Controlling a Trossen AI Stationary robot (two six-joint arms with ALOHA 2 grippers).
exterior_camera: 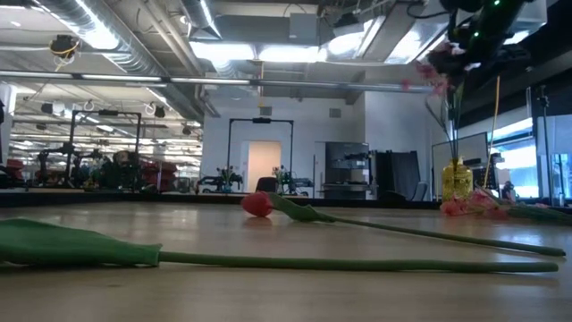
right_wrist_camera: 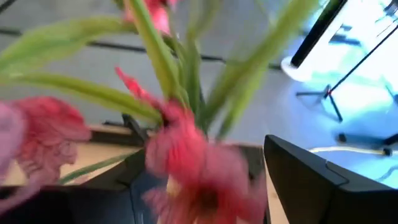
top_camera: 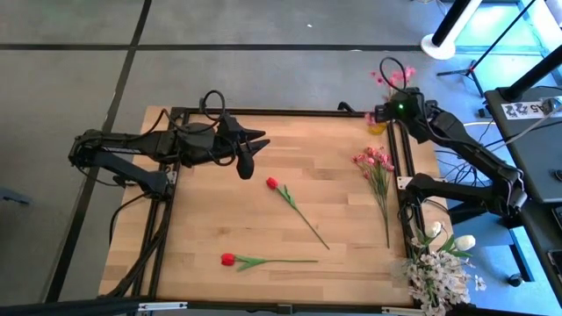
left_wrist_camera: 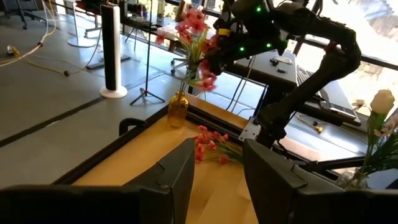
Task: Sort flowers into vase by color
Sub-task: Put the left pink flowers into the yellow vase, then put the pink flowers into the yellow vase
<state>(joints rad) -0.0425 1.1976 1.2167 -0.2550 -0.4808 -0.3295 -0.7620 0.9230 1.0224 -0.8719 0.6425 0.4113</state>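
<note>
A yellow vase (top_camera: 378, 125) (exterior_camera: 457, 179) stands at the table's far right corner and holds pink blossoms (top_camera: 395, 77) (left_wrist_camera: 193, 28). My right gripper (top_camera: 384, 112) (right_wrist_camera: 205, 174) hovers open above the vase, with the pink blossoms between its fingers. A pink spray (top_camera: 376, 162) (left_wrist_camera: 208, 146) lies flat near the right edge. Two red tulips lie on the table, one in the middle (top_camera: 271, 183) (exterior_camera: 257, 204) and one near the near edge (top_camera: 228, 259). My left gripper (top_camera: 248, 167) (left_wrist_camera: 217, 168) is open above the table's far left part, over bare wood. My right gripper stands open around the pink blossoms (right_wrist_camera: 186, 155) in the yellow vase, coming from above. The blossoms fill its wrist view, and I cannot tell whether a finger touches them.
A bunch of white flowers (top_camera: 436, 268), with a white tulip (left_wrist_camera: 382, 102), stands at the near right corner. A black frame (top_camera: 263, 112) runs round the table. Bare wood shows between the tulips and the left frame rail.
</note>
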